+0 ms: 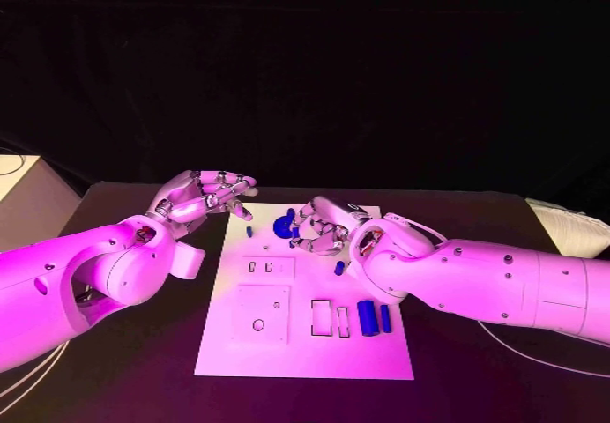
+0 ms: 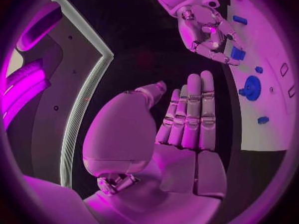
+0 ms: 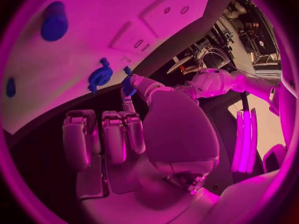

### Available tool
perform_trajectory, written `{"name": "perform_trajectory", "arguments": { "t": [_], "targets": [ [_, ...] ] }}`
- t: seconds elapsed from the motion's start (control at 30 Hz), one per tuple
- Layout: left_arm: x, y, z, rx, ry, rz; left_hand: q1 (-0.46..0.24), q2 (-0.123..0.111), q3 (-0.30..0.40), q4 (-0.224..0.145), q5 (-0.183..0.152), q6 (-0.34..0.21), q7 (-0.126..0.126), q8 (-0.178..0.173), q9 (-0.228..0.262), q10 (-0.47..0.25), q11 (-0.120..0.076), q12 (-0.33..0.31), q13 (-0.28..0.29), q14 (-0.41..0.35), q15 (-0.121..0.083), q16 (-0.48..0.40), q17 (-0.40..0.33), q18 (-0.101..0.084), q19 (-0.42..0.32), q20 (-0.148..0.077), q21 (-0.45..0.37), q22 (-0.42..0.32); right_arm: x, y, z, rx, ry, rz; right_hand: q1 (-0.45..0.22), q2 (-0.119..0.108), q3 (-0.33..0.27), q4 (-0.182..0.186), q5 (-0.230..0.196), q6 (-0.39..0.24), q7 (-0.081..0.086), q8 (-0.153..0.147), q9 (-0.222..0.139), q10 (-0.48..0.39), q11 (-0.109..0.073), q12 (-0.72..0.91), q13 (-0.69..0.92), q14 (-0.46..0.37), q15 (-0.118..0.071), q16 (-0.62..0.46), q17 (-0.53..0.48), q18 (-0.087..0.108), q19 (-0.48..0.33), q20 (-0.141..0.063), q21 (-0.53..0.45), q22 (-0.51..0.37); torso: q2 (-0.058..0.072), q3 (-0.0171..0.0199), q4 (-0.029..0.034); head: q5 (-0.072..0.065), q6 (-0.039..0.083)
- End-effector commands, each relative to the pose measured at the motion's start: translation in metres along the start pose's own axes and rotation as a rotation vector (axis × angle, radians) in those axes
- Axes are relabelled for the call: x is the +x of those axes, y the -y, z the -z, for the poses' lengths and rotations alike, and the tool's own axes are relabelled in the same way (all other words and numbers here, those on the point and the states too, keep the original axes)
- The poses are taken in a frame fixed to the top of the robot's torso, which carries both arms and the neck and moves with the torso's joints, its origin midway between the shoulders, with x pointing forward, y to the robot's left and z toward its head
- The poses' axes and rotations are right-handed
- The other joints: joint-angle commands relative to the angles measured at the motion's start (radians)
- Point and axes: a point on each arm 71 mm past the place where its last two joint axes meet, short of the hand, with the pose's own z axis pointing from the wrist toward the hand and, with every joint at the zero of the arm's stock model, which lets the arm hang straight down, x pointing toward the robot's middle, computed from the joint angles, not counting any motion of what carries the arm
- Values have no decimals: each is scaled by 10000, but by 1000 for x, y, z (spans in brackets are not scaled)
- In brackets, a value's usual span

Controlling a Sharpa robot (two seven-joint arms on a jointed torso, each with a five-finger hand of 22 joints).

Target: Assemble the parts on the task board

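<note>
Right hand [image 1: 328, 227] pinches a small blue part [image 3: 127, 86] over the task board's [image 1: 305, 352] far edge, beside the round blue part [image 1: 285, 227]. Left hand [image 1: 204, 196] hovers off the board's far left corner, fingers loosely spread, holding nothing.

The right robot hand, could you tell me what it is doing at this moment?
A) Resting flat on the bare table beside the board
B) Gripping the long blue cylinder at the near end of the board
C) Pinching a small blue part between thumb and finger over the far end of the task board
C: the right wrist view shows the right robot hand pinching a small blue part at its fingertips, above the white task board.
</note>
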Motion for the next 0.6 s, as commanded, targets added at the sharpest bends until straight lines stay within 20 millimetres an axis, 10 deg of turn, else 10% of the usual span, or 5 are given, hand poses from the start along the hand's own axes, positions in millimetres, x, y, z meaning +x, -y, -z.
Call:
{"name": "perform_trajectory", "arguments": {
  "t": [0.03, 0.6],
  "targets": [
    [3, 1, -1, 47, -215, 50, -83, -1, -16, -39, 19, -18, 58, -55, 11, -72, 14, -25, 10, -64, -35, 35, 10, 21, -43, 11, 26, 10, 8, -5, -2, 300, 67, 569, -176, -29, 39, -3, -47, 113, -74, 282, 193, 787, -71, -55, 2275, 1052, -91, 52, 2600, -194, 690, -86, -8, 2060, -21, -28, 6, 17, -31],
    [4, 0, -2, 33, -270, 71, -81, 8, -10, -45, 19, -9, 50, -52, 17, -64, 9, -19, 14, -71, -37, 51, 14, 24, -64, 13, 55, 27, 42, -21, -7, 323, -402, 1109, -648, -264, -12, 87, -110, 88, -107, 413, 259, 754, -100, -106, 2220, 1041, -118, 36, 2553, -188, 684, -111, -35, 2043, 4, -4, 1, 0, -98]
  ]
}}
